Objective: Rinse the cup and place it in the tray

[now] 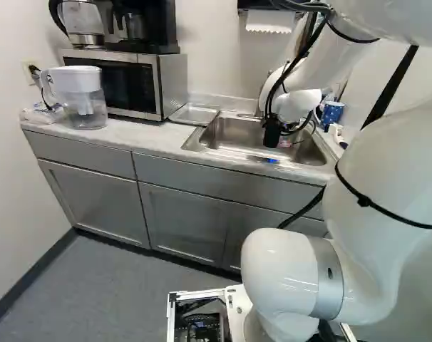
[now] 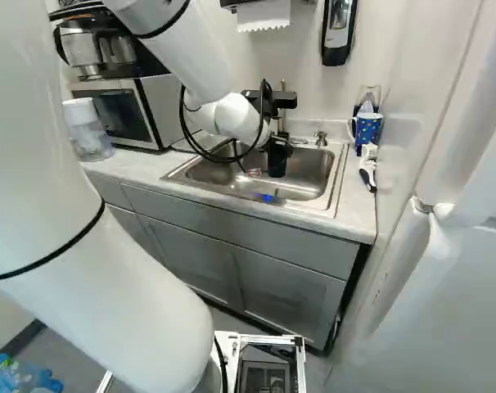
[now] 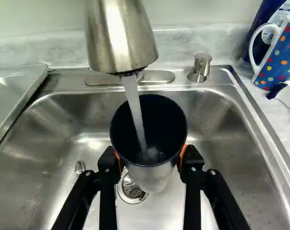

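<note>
My claw (image 2: 277, 155): closed on the cup (image 3: 150, 176), an orange pad (image 3: 183, 152) each side
Faucet (image 3: 120, 36): close above the cup, water running in
Tray (image 3: 18, 91): worktop's (image 1: 152, 137) back edge, between microwave (image 1: 141, 84) and sink (image 3: 260, 158)
Back right corner: dotted mug (image 3: 282, 55), brush (image 3: 287, 96) in front
Cup: over the sink; dark inside, silvery outside

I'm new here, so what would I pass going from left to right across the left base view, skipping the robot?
White-lidded water pitcher → shallow metal tray → hanging paper towel → spotted blue mug.
</note>
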Controlling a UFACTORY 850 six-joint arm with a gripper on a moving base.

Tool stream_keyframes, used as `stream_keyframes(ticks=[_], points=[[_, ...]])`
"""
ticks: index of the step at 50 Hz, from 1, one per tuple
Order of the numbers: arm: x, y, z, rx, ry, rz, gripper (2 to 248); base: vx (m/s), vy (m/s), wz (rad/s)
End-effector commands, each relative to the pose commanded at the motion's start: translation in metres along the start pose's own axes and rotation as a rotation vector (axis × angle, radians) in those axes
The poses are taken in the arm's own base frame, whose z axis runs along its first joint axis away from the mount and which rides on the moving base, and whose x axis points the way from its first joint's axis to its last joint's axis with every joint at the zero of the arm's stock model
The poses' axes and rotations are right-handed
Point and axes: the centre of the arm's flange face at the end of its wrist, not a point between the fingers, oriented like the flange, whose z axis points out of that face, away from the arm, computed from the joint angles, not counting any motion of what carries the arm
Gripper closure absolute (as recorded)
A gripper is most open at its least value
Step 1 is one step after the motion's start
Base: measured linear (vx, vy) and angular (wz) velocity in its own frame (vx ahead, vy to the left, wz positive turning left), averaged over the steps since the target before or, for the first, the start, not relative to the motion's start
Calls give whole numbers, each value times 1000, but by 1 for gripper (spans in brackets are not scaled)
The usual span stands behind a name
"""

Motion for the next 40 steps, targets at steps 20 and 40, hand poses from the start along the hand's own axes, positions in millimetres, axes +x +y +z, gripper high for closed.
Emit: stream_keyframes(ticks=[20,40], points=[[0,0,0,0,0,0,125,0,0,0],[0,0,0,0,0,0,125,0,0,0]])
